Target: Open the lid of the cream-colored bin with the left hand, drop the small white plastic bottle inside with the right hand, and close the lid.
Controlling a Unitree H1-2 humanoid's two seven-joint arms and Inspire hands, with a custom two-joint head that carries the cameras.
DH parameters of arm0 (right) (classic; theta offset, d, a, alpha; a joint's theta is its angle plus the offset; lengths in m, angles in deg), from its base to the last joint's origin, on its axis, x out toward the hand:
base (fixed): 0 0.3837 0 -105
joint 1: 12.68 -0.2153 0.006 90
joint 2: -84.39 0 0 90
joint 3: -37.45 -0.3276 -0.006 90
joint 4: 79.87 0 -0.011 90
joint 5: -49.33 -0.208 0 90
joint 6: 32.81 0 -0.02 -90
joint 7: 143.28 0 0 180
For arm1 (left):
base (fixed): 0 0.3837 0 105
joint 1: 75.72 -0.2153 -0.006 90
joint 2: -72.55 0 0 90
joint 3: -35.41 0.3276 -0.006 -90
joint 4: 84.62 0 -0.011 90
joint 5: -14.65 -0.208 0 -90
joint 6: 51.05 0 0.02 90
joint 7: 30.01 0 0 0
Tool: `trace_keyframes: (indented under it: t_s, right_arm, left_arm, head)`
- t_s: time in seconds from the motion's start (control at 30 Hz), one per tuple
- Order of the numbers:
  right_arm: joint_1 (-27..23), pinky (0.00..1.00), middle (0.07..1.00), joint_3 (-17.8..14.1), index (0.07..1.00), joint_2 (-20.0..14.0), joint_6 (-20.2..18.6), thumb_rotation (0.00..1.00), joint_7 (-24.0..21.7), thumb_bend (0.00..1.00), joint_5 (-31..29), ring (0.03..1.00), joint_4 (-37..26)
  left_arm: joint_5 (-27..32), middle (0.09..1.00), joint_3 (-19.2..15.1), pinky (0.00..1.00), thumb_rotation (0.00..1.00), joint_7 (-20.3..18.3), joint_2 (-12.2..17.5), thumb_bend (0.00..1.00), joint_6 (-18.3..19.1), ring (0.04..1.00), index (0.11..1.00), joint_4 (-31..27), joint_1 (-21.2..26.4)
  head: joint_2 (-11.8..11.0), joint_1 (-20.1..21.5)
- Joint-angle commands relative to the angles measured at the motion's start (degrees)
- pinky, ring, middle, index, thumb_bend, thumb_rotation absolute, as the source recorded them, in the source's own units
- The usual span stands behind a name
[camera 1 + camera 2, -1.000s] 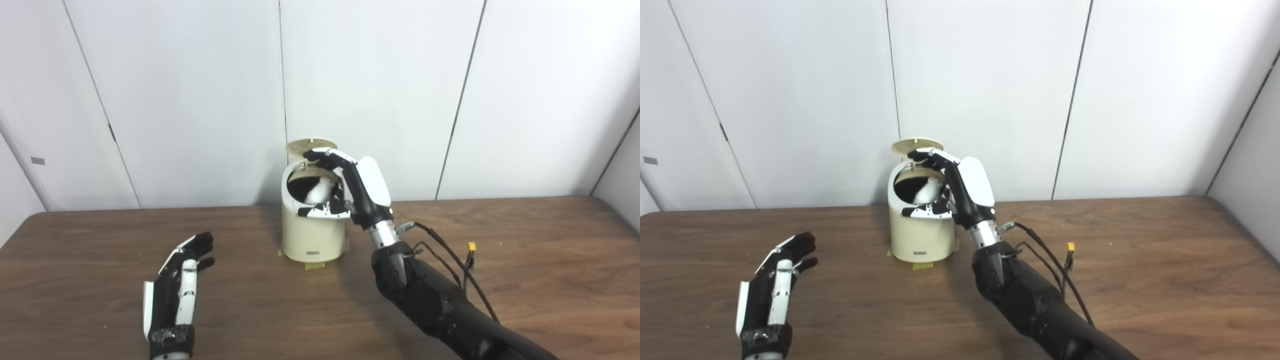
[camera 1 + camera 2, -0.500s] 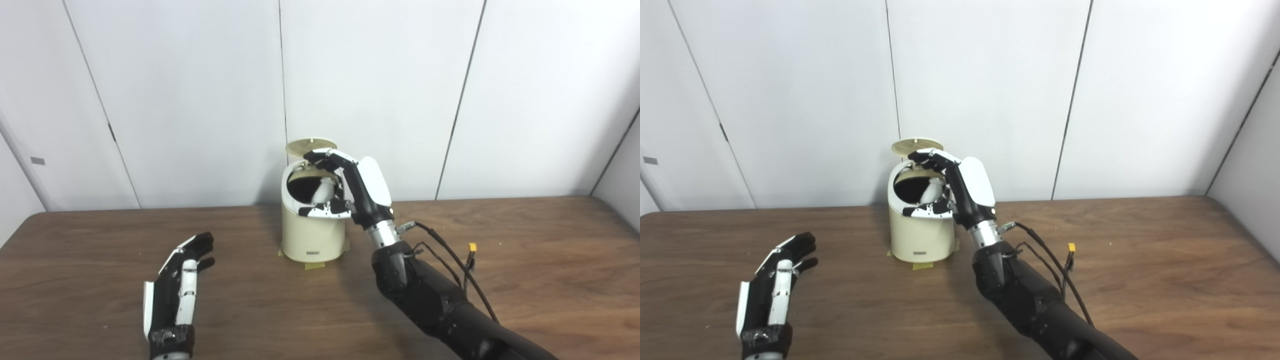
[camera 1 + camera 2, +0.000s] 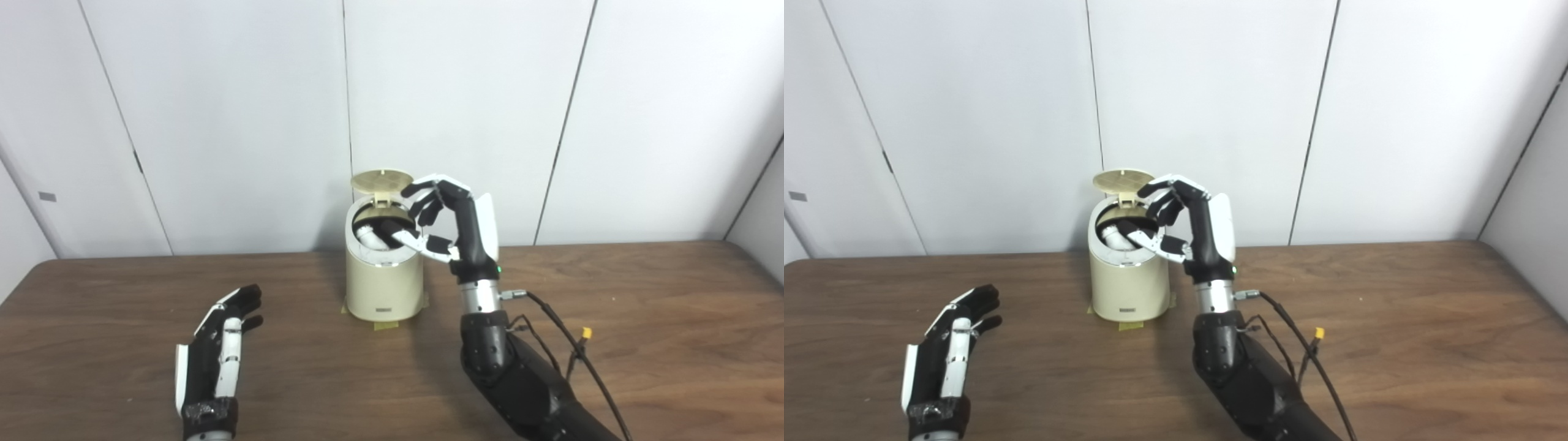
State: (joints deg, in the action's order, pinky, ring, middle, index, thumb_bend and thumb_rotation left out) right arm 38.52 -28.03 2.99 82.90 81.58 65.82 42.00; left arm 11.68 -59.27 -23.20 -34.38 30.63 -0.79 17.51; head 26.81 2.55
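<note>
My right hand (image 3: 456,223) hangs curled and empty over the cylindrical cream bin (image 3: 383,282), white bottle (image 3: 369,236) inside, lid (image 3: 381,180) raised; left hand (image 3: 944,358) is held spread above the wooden surface (image 3: 1396,343).

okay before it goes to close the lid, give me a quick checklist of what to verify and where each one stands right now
1. Bottle inside the bin: ok, lying in the opening.
2. Right hand released it: ok, fingers curled, holding nothing.
3. Right hand clear of the opening: not ok, thumb reaches over the rim.
4. Lid upright: ok.
5. Left hand at the lid: not ok, open above the table.
6. Bottle below the rim: cannot tell.
</note>
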Motion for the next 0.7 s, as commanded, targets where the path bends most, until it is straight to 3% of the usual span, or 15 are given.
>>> trace_keyframes:
  t_s: [0.0,0.03,0.17,0.4,0.63,0.67]
  right_arm:
    - [-0.8,0.44,0.541,-1.7,0.488,-0.8,1.2,0.16,0.0,0.5,-0.3,0.512,-3.1]
    - [-0.1,0.46,0.582,-2.1,0.49,-0.8,1.2,0.16,0.1,0.5,-0.4,0.55,-3.9]
    - [3.5,0.46,0.618,-5.1,0.493,-1.4,1.2,0.17,0.3,0.5,0.1,0.553,-7.2]
    - [9.7,0.48,0.614,-7.8,0.494,-4.1,1.2,0.17,-0.2,0.5,-2.6,0.562,-10.3]
    - [18.0,0.66,0.678,-13.6,0.497,-4.0,1.2,0.16,-12.5,0.48,-11.1,0.687,-17.1]
    - [18.9,0.67,0.695,-14.3,0.592,-3.9,1.2,0.34,-14.5,0.36,-12.3,0.706,-17.7]
  left_arm:
    - [-0.2,0.775,0.3,0.74,0.75,-0.1,0.3,0.18,-2.7,0.799,0.749,-0.2,2.4]
    - [-0.2,0.774,0.3,0.74,0.76,0.0,0.3,0.18,-2.8,0.796,0.747,0.0,2.4]
    - [-0.4,0.774,0.2,0.74,0.76,0.2,0.4,0.18,-2.4,0.797,0.746,0.0,2.5]
    - [0.7,0.767,-0.3,0.73,0.75,0.2,0.5,0.18,-3.1,0.787,0.743,0.6,2.9]
    - [1.0,0.77,-0.7,0.73,0.73,0.2,0.8,0.17,-3.1,0.792,0.744,0.8,3.1]
    - [0.9,0.77,-0.7,0.73,0.73,0.2,0.8,0.17,-3.2,0.792,0.744,0.8,3.1]
  head:
    - [0.1,0.2]
    - [0.1,0.2]
    - [0.0,0.3]
    - [-0.5,0.7]
    - [-0.5,1.0]
    - [-0.5,1.1]
